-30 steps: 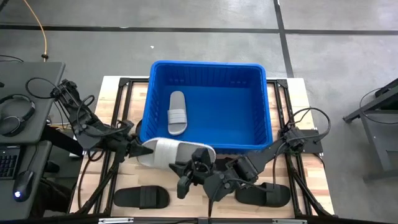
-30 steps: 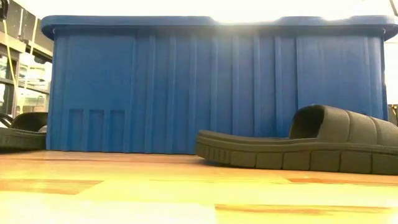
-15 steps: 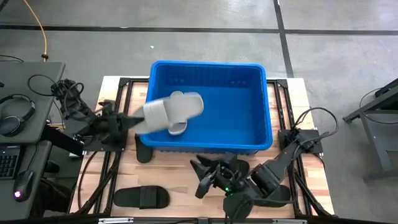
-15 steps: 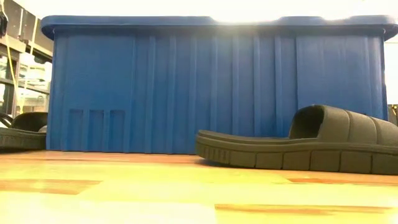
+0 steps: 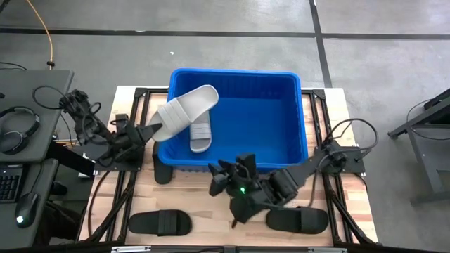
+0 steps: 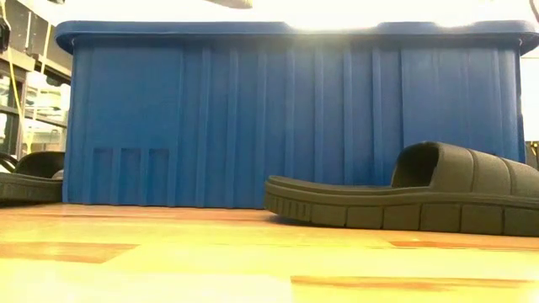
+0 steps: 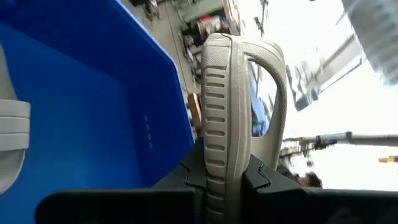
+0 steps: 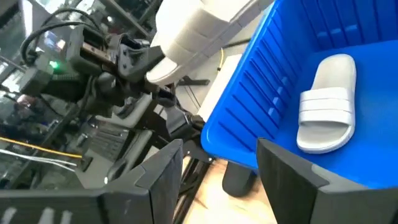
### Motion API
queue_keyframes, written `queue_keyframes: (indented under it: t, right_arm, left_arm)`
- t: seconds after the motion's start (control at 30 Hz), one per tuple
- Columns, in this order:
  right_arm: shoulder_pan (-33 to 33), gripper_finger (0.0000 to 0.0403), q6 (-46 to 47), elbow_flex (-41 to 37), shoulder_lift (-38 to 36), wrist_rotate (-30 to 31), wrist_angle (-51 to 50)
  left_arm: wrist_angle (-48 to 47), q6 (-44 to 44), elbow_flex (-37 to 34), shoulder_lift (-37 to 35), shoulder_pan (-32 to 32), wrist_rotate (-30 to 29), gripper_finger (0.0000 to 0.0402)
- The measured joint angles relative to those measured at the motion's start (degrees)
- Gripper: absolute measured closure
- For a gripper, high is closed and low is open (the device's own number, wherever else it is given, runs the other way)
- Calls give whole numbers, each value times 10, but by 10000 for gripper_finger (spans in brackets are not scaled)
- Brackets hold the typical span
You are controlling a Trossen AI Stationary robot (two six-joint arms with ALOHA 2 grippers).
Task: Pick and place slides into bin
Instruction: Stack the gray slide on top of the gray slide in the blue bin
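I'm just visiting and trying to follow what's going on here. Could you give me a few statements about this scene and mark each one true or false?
1. The left gripper holds a grey slide over the bin's rim. True.
2. The bin is empty. False: one grey slide lies inside it.
3. The right gripper is open and holds nothing. True.
4. Three black slides lie on the table. False: only two show, one at the front left and one at the front right.
5. The held slide lies flat on the bin floor. False: it is up in the air, clamped by its sole.
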Motion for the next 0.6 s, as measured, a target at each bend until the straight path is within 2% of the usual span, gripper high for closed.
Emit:
queue_keyframes:
  t: [0.13, 0.23, 0.3, 0.37, 0.43, 0.5, 0.6]
  right_arm:
    - [-23, 209, -29, -18, 0, -36, 54]
    - [-35, 208, -77, -44, 3, -77, 145]
    - [-43, 209, -117, -74, 2, -79, 233]
    - [-50, 212, -130, -101, 2, -95, 294]
    - [-60, 216, -140, -128, 3, -131, 359]
    - [-67, 218, -166, -162, 3, -142, 441]
    - [-73, 219, -212, -201, 3, -129, 553]
  left_arm:
    - [17, -59, -39, -6, 0, -25, 385]
    - [48, -26, -42, -9, 0, -13, 385]
    - [120, 42, -42, -9, 0, -12, 386]
    - [224, 170, -41, -7, 0, -1, 386]
    - [316, 249, -41, -8, 3, 36, 386]
    - [386, 324, -42, 1, 22, 74, 386]
    - [416, 357, -44, 17, 61, 119, 386]
